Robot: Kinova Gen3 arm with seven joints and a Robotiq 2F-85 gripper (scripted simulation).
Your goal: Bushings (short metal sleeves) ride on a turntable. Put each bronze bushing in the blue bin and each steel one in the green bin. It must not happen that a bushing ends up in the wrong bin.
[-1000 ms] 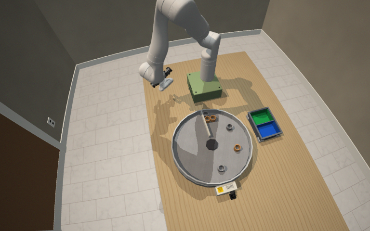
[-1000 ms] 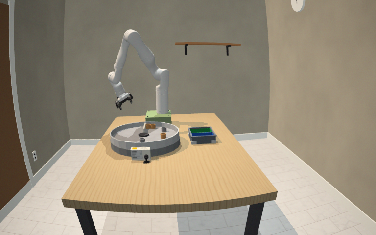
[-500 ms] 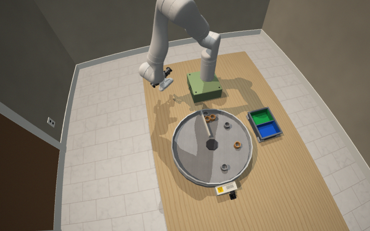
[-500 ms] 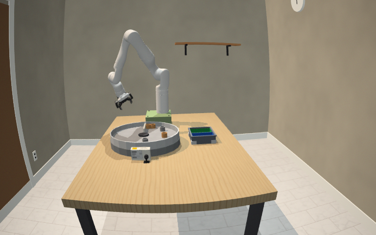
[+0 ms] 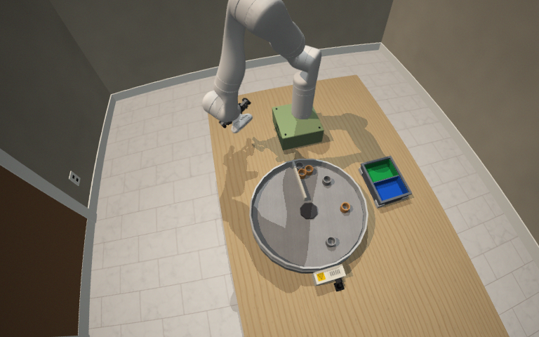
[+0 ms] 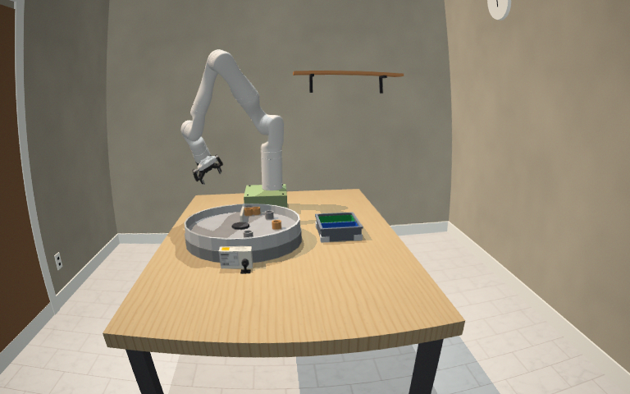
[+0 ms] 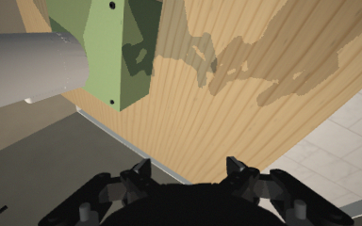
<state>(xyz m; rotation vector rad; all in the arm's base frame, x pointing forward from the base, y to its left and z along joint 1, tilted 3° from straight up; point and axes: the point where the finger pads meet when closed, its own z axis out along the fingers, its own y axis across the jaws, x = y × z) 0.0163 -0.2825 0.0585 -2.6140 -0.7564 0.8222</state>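
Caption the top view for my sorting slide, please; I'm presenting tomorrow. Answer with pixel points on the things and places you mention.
Three bronze and three steel bushings ride the turntable (image 5: 274, 199) (image 6: 204, 246), the open fingers (image 5: 235, 113) (image 6: 207, 172) raised away from it.

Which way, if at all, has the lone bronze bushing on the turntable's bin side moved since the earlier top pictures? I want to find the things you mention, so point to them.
Yes: the bushing (image 5: 345, 206) (image 6: 276, 224) has moved toward the green base (image 5: 302, 139) (image 6: 265, 199) (image 7: 101, 52).
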